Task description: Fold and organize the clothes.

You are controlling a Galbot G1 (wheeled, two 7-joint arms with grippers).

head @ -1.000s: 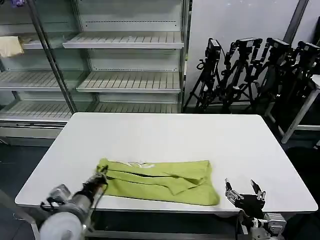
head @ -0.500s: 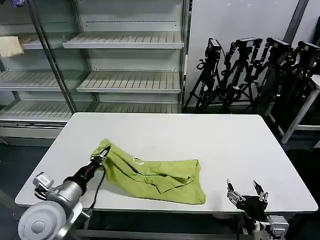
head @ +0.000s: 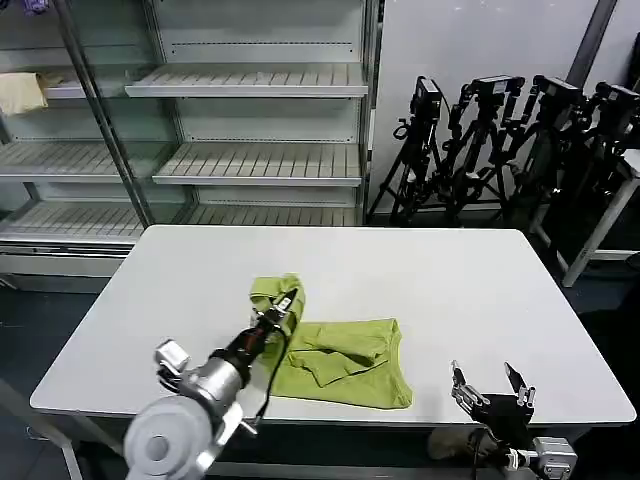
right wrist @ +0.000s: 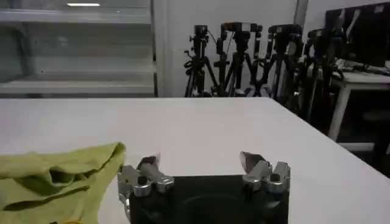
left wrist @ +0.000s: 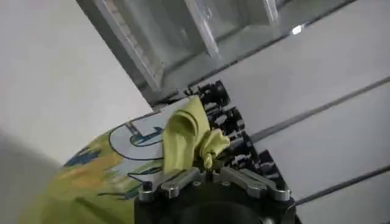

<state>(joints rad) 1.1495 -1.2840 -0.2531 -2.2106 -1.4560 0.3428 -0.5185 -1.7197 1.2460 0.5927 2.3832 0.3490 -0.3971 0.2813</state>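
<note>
Since the earlier frame my left hand (head: 284, 307) has carried the T-shirt's (head: 345, 360) pinched left end rightward over the garment on the tabletop (head: 460, 290), while my right hand (head: 492, 386) waits spread at the near right edge.

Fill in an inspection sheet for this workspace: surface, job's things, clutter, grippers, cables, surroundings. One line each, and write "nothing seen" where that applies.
Surface: white table, bare apart from the shirt.
Job's things: lime T-shirt near the front edge, its left end lifted and carried over toward the middle.
Clutter: nothing seen.
Grippers: left gripper shut on the shirt's raised end; right gripper open, waiting at the front edge, right of the shirt.
Cables: thin dark cable along the left arm.
Surroundings: shelving behind, a pale cloth on it; black tripods at back right.
</note>
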